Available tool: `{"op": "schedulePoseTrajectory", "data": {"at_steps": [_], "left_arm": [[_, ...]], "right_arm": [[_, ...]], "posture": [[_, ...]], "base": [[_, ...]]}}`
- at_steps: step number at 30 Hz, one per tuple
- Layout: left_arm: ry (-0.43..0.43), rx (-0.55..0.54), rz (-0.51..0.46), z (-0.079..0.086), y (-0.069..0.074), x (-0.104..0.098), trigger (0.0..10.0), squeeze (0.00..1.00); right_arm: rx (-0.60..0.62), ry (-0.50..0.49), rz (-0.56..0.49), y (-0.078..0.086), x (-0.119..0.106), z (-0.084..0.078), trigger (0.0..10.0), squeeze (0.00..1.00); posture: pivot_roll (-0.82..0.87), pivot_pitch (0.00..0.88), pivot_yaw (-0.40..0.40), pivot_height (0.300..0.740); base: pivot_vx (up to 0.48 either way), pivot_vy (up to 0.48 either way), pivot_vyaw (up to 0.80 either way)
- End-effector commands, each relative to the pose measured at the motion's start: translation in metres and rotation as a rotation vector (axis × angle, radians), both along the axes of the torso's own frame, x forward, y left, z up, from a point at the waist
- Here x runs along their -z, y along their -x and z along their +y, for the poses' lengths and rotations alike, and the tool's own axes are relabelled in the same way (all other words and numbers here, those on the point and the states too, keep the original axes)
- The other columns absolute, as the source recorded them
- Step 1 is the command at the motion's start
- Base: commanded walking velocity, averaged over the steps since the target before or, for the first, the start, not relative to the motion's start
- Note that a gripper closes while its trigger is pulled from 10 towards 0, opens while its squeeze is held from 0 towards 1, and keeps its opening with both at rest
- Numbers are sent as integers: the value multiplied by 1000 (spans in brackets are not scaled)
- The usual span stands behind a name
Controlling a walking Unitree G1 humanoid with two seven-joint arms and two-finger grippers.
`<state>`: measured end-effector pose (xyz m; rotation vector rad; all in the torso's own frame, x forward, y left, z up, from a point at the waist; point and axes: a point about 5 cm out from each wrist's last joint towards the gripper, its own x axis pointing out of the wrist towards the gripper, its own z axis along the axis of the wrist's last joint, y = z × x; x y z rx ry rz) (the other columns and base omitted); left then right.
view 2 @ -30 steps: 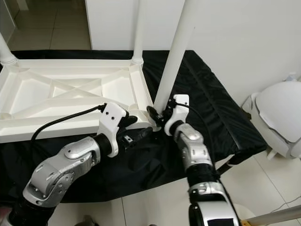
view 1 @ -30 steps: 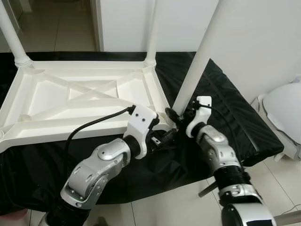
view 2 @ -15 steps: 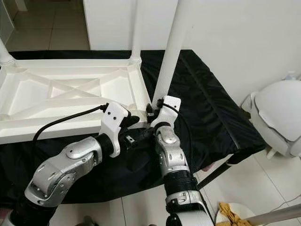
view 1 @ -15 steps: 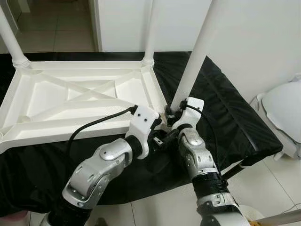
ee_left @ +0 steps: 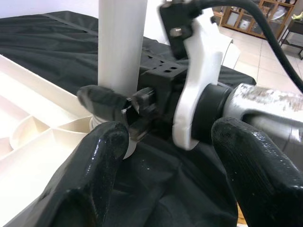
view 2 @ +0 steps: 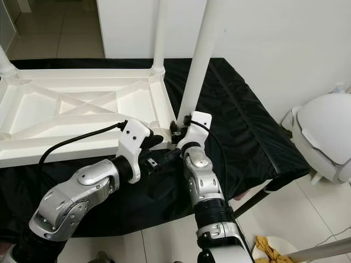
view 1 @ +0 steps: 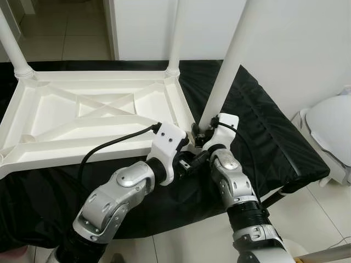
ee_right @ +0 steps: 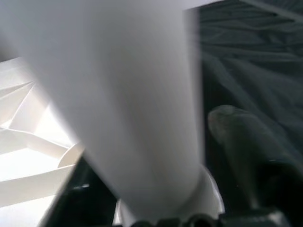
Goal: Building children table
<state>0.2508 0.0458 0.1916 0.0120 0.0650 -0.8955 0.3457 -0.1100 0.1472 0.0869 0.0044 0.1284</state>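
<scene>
The white children's table (view 1: 82, 149) lies upside down on a black cloth (view 1: 263, 120). Two legs stand at its far corners, one on the left (view 1: 13, 44) and one on the right (view 1: 174, 33). A third white leg (view 1: 227, 60) rises, slightly tilted, from the near right corner. My right gripper (view 1: 200, 134) is shut on this leg just above its flanged foot (ee_left: 128, 142); one of its fingers (ee_left: 102, 101) wraps the tube. My left gripper (view 1: 189, 161) hovers open just in front of that corner, its fingertips (ee_left: 102, 161) apart over the cloth. Whether the foot is seated in the corner is hidden.
A white rounded object (view 1: 332, 129) stands on the floor at the right. A white wall runs behind the table, with a doorway at the back left. A yellow rag (view 2: 269, 246) lies on a round white object near my feet. The cloth's edge drops off at the front.
Over the second, my right arm swung leftward and turned its gripper at the leg by the table's near right corner. In the last half second almost nothing has moved.
</scene>
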Motion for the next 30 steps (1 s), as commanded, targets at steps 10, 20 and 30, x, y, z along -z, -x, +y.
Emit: {"op": "schedulePoseTrajectory", "data": {"at_steps": [10, 20, 30], "left_arm": [[-7, 55, -6, 0, 0, 0, 10000, 0], [-15, 55, -9, 2, 0, -1, 10000, 0], [-20, 51, -13, 3, 0, -3, 10000, 0]], "right_arm": [[-214, 1, -41, -10, -8, -34, 10000, 0], [-513, 93, -50, -15, -9, -49, 10000, 0], [-661, 222, 20, -24, -5, -53, 10000, 0]], "posture": [[12, 30, -98, 740], [27, 37, -85, 740], [47, 33, -80, 740]], "base": [[0, 0, 0], [0, 0, 0], [0, 0, 0]]}}
